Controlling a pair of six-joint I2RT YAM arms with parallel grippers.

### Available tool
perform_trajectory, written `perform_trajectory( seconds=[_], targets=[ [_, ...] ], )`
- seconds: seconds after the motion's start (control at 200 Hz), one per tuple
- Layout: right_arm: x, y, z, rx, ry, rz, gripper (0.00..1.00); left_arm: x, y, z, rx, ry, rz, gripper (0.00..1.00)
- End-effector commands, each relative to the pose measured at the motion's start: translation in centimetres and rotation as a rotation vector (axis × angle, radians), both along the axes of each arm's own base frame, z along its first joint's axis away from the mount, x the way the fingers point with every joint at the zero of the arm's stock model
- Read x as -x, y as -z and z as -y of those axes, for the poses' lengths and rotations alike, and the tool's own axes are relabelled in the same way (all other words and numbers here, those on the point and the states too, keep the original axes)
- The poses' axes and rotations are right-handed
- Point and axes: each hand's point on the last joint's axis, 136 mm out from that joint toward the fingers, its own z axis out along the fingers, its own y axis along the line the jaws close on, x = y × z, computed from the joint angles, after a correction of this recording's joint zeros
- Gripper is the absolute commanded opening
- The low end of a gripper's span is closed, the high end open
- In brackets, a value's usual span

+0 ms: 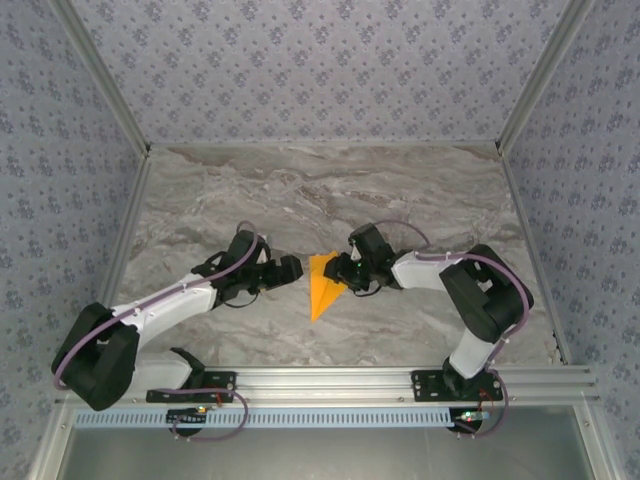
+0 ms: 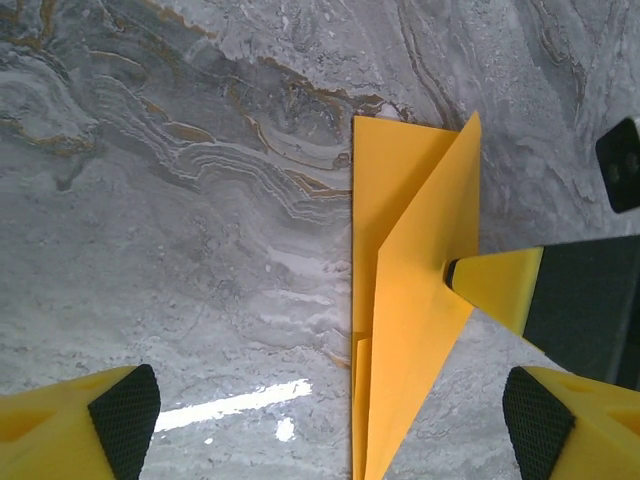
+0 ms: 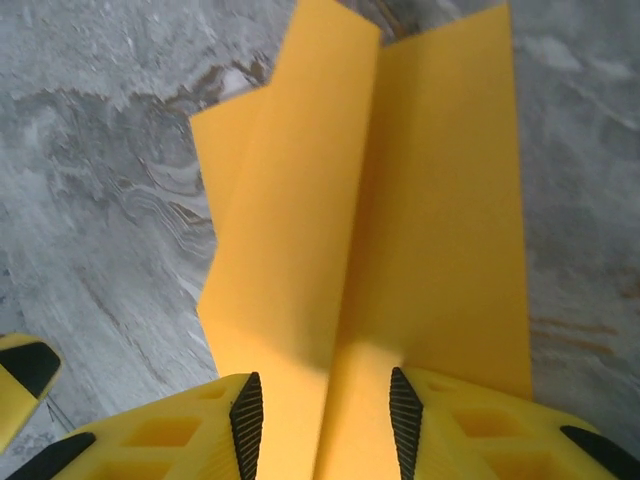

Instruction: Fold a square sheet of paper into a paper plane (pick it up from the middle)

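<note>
We are looking at the plane (image 1: 320, 285) lying mid-counter (image 1: 300, 190), between the two arms. In the top view its long axis is running from 12 o'clock to 6 o'clock, leaning slightly toward 7. The broad end is at 12 and the point is aiming at the bases. The right gripper (image 1: 338, 272) is sitting at the plane's 3 o'clock, on its broad half. The left gripper (image 1: 292, 268) is standing at its 9 o'clock, just beside it and apart from it.

In the right wrist view the right gripper (image 3: 322, 425) is showing narrow jaws. The plane (image 3: 400, 200) is filling the gap between the pads (image 3: 246, 420), with a crease running away toward 12 o'clock. We are judging that to be a grip still closing on the paper. In the left wrist view one right finger (image 2: 495, 285) is touching the plane (image 2: 410, 300) at its 3 o'clock edge.

The left gripper (image 2: 330, 425) is holding its jaws wide, with nothing in them. The plane is lying at 12 to 1 o'clock from them. Its straight edge is running 12 to 6, square across the line of the opening, and its narrow end is reaching down between the two pads, right of centre.

We are reading the right arm as the anchor and the left as the free one. In the top view, the left would be travelling toward its 3 o'clock to meet the plane's 9 o'clock edge. A sideways tug there could be dragging the thin paper out of its creases.
</note>
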Motion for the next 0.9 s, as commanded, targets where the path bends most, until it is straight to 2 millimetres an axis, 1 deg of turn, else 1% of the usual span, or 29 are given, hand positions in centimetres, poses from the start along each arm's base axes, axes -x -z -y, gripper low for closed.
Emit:
perform_trajectory(
  seconds=[0.0,0.05,0.2,0.325,0.385,0.425,0.505,0.58,0.64,0.705,0.769,0.894],
  targets=[
    [-0.5,-0.1,-1.3,-0.03,-0.012,0.011,0.36,0.7,0.9,-0.4,-0.008,-0.002,-0.046,0.93],
    [-0.6,-0.2,-1.6,-0.041,-0.019,0.014,0.34,0.7,1.0,-0.4,-0.008,0.0,-0.05,0.93],
    [-0.7,-0.2,-1.8,-0.051,-0.025,0.018,0.31,0.7,1.3,-0.5,-0.004,-0.001,-0.061,0.95],
    [-0.6,-0.6,-2.3,-0.083,-0.035,0.029,0.27,0.8,1.5,-0.4,0.003,0.001,-0.074,0.96],
    [-0.6,-0.7,-2.4,-0.094,-0.04,0.033,0.23,0.8,1.5,-0.4,0.011,0.001,-0.078,0.97],
    [-0.8,-0.9,-2.4,-0.104,-0.04,0.041,0.18,0.8,1.5,-0.4,0.019,-0.003,-0.085,0.99],
    [-1.2,-1.6,-2.3,-0.131,-0.04,0.065,0.1,0.9,1.4,-0.2,0.058,-0.004,-0.098,0.99],
    [-1.9,-3.0,-2.2,-0.179,-0.033,0.098,0.04,0.8,1.0,0.1,0.122,-0.001,-0.111,0.99],
    [-2.6,-4.6,-1.9,-0.231,-0.023,0.122,0.03,0.8,0.3,0.6,0.186,0.012,-0.116,0.99],
    [-3.4,-6.7,-1.7,-0.302,-0.009,0.152,0.03,0.9,-0.7,1.3,0.259,0.035,-0.114,0.99],
    [-4.1,-9.2,-1.4,-0.374,0.007,0.184,0.03,0.9,-2.2,2.1,0.344,0.064,-0.1,0.99],
    [-5.0,-13.2,-0.8,-0.467,0.044,0.22,0.03,1.1,-5.3,3.7,0.502,0.115,-0.074,0.99]
  ],
)
